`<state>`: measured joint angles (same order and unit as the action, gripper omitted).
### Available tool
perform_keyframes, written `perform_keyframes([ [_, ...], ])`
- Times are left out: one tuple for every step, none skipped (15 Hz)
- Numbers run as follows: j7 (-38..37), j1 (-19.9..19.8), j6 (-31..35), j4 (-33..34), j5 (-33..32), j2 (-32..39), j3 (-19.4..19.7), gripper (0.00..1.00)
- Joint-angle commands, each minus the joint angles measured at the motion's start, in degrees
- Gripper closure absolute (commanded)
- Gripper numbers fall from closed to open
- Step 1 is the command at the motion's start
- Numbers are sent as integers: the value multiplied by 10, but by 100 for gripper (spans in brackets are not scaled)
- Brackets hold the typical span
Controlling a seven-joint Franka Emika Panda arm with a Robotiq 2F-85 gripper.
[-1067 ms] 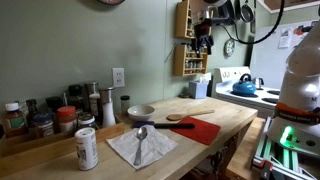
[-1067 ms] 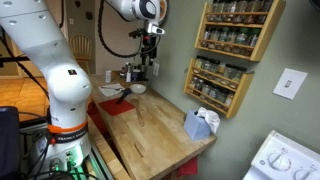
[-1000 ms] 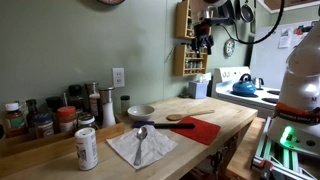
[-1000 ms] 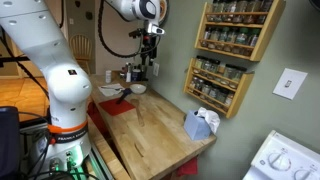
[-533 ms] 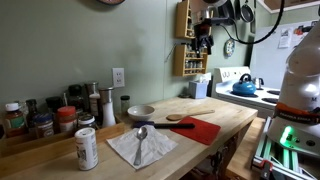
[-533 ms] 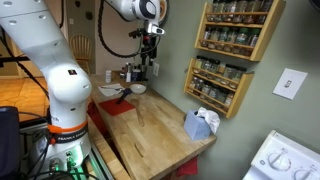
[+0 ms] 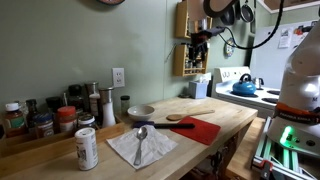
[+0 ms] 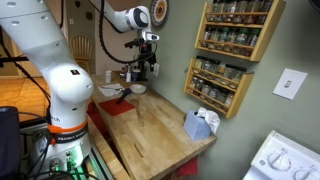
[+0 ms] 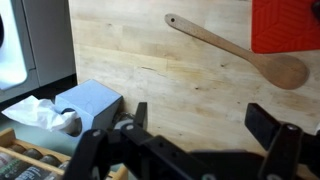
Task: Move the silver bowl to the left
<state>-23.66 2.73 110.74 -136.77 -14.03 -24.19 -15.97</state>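
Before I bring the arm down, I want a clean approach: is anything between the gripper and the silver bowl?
Nothing visible does. The gripper hangs open high above the counter, with only air down to the silver bowl. The wooden spoon lies beside the bowl, apart from it.

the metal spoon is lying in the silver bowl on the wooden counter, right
No, the spoon lies on the white napkin near the silver bowl, not in it, as an exterior view shows. The bowl is on the wooden counter.
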Motion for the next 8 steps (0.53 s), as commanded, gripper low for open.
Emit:
perform_keyframes([
  [-49, -1, 72, -78, -75, -3, -18, 0],
  [-67, -6, 87, -94, -106, 2, -25, 0],
  [-83, -11, 102, -107, -139, 9, -30, 0],
  [-99, -15, 115, -118, -168, 20, -33, 0],
  [-121, -20, 127, -127, -201, 30, -37, 0],
  [-143, -24, 138, -134, -237, 39, -41, 0],
  [-172, -29, 151, -138, -285, 51, -44, 0],
  [-199, -31, 156, -139, -332, 66, -44, 0],
])
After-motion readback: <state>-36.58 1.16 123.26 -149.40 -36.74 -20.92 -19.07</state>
